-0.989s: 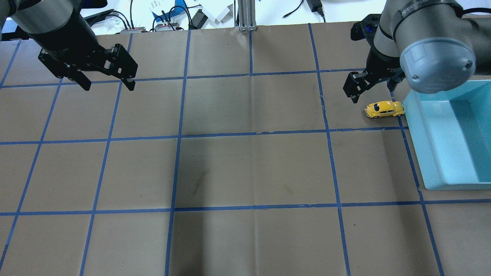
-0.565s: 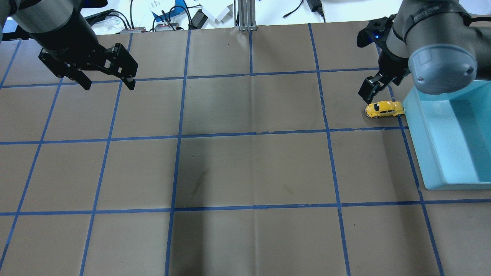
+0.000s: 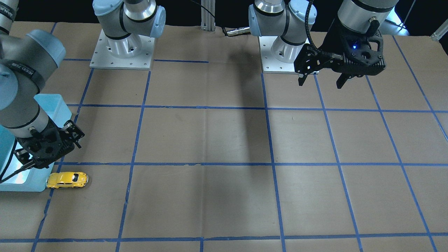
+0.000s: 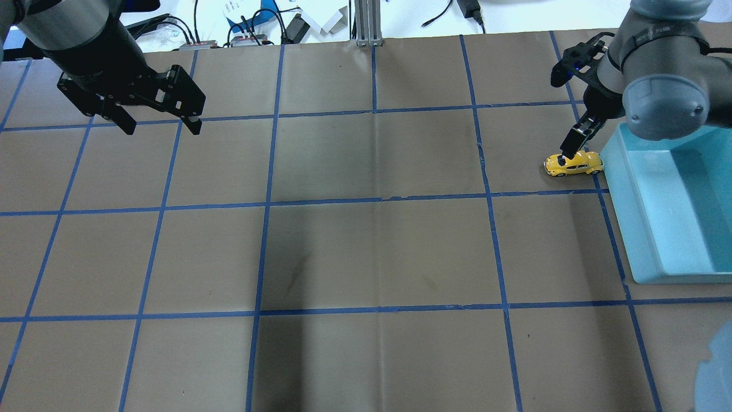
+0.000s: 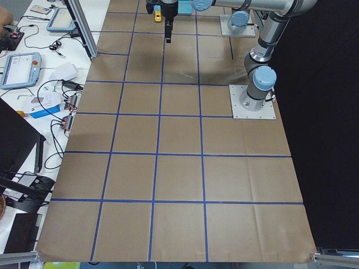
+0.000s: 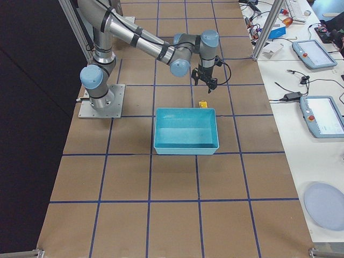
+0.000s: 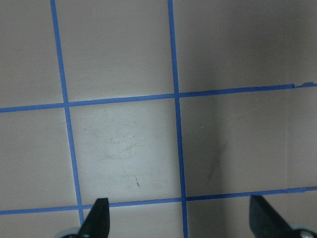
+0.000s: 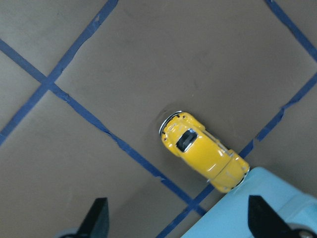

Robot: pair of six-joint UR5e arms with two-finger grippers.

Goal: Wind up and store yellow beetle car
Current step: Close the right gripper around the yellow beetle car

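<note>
The yellow beetle car stands on its wheels on the brown paper, close against the far-left corner of the blue bin. It also shows in the front view and the right wrist view. My right gripper hovers just above and behind the car, jaws wide open and empty, partly hidden by its own arm; in the wrist view the car lies ahead of the fingertips. My left gripper is open and empty above the table's far left, with only paper below it.
The blue bin stands open at the table's right side, next to the car, and nothing shows inside it. Blue tape lines grid the paper. Cables and tablets lie beyond the far edge.
My right gripper has swung right and toward the bin, turned, and come to stand over the car. The car and the left arm have not moved.
</note>
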